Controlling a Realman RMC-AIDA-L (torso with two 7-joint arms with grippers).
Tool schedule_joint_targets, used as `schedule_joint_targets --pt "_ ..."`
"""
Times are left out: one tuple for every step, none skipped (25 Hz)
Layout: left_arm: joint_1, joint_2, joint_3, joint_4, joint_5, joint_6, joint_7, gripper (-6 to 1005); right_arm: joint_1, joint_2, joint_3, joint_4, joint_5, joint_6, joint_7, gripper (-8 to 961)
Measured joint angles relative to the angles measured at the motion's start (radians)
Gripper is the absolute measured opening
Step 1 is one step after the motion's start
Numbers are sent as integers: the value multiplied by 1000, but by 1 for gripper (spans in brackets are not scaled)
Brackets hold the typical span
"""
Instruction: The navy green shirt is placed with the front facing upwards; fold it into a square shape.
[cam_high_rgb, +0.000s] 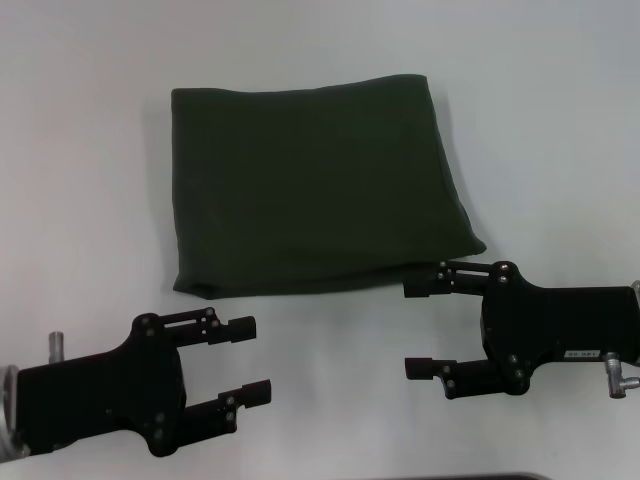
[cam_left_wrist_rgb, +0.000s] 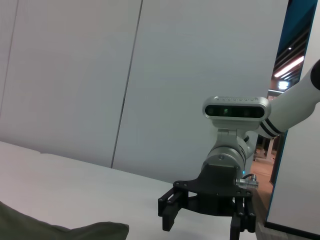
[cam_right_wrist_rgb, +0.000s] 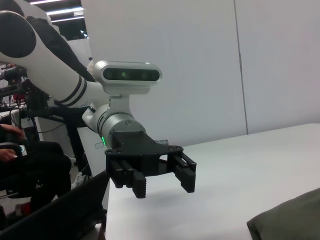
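The navy green shirt (cam_high_rgb: 315, 185) lies folded into a rough square on the white table (cam_high_rgb: 80, 200), plain green side up, with no lettering showing. My left gripper (cam_high_rgb: 256, 360) hovers open just in front of the shirt's near left corner, nothing between its fingers. My right gripper (cam_high_rgb: 408, 328) is open too, its upper finger (cam_high_rgb: 440, 281) right beside the shirt's near right corner. The left wrist view shows the right gripper (cam_left_wrist_rgb: 204, 217) and a shirt (cam_left_wrist_rgb: 60, 232) corner. In the right wrist view the left gripper (cam_right_wrist_rgb: 157, 176) is seen across the table, with a shirt (cam_right_wrist_rgb: 290, 220) corner.
White table surface surrounds the shirt on all sides. A dark edge (cam_high_rgb: 450, 477) runs along the table's near side. Grey wall panels (cam_left_wrist_rgb: 75, 75) stand behind. A seated person (cam_right_wrist_rgb: 30, 165) shows beyond the table's end.
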Motion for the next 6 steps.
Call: schedule_joint_targets --pt "0 0 -1 0 0 0 0 582 0 0 0 0 0 0 0 835" --pt "0 0 -2 0 0 0 1 582 0 0 0 0 0 0 0 835" --pt "0 0 -2 0 0 0 1 582 0 0 0 0 0 0 0 836" --pt "0 0 -4 -1 0 0 2 582 0 0 0 0 0 0 0 836" --pt "0 0 -4 -1 0 0 2 582 0 0 0 0 0 0 0 836" --pt "0 0 -4 -1 0 0 2 582 -1 0 0 0 -1 0 0 836"
